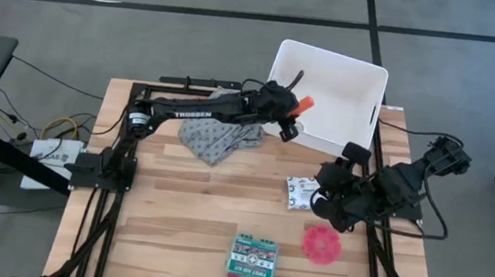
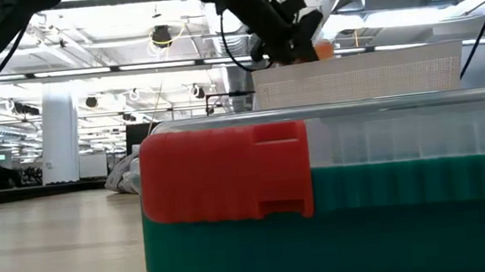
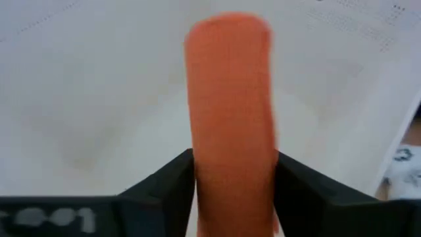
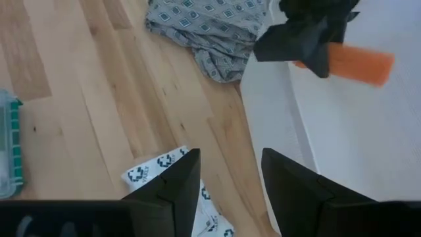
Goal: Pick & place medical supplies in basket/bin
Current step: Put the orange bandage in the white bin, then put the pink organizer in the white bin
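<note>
My left gripper (image 1: 294,116) reaches over the left rim of the white bin (image 1: 345,84) and is shut on the orange tube (image 1: 306,101), which is above the bin's inside. My right gripper (image 4: 231,161) hangs open above the table's right part, close to the white patterned pack (image 4: 158,172), with nothing between its fingers. The pack (image 1: 298,194), the pink disc (image 1: 321,245) and the green first-aid box (image 1: 251,259) lie flat on the wooden table. The box fills the front of the low view (image 2: 339,207). My left gripper pinches the orange tube's sides (image 3: 233,178) between its two fingers. The fingers come from the table's left, slanting a little downward, and lie along the tube. Its free end (image 4: 368,64) sticks out past the fingertips. The tube is lifted clear above the bin's floor.
A grey patterned cloth (image 1: 218,137) lies crumpled on the table under my left arm, just left of the bin. The bin stands at the table's far right and overhangs the far edge. Bare wood stretches across the table's near left.
</note>
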Controlling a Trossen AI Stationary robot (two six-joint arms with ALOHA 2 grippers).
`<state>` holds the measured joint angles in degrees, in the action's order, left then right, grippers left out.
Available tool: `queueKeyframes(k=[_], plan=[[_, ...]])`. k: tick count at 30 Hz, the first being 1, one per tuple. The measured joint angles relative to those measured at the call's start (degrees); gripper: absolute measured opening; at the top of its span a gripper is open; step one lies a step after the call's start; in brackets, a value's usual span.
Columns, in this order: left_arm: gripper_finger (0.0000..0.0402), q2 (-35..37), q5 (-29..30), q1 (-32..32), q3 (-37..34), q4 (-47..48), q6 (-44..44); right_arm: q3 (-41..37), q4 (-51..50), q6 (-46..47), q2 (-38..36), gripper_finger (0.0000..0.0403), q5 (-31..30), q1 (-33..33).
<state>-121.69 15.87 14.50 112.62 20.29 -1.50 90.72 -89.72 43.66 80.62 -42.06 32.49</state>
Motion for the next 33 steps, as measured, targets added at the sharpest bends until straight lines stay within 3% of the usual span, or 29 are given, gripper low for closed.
queueKeyframes(k=[7,15,21,29,33], plan=[[0.0201,0.1,1.0,-0.7,7.0,1.8,-4.2,0.0,-0.2,0.0,0.0,0.0154,0.1,-0.9],[0.0194,0.3,0.9,-2.7,22.3,20.0,-2.6,0.0,0.5,0.0,0.0,0.0153,6.4,-1.6],[0.0182,3.0,1.0,-5.5,21.4,27.9,-2.5,0.0,3.2,2.7,0.5,0.0155,7.9,-1.4],[0.0170,3.8,1.3,-10.2,21.4,45.4,-1.0,0.0,4.3,6.4,3.6,0.0149,13.2,-1.1],[0.0162,3.9,1.4,-12.4,21.4,47.4,-0.4,0.0,3.3,8.5,4.9,0.0145,12.5,0.7]])
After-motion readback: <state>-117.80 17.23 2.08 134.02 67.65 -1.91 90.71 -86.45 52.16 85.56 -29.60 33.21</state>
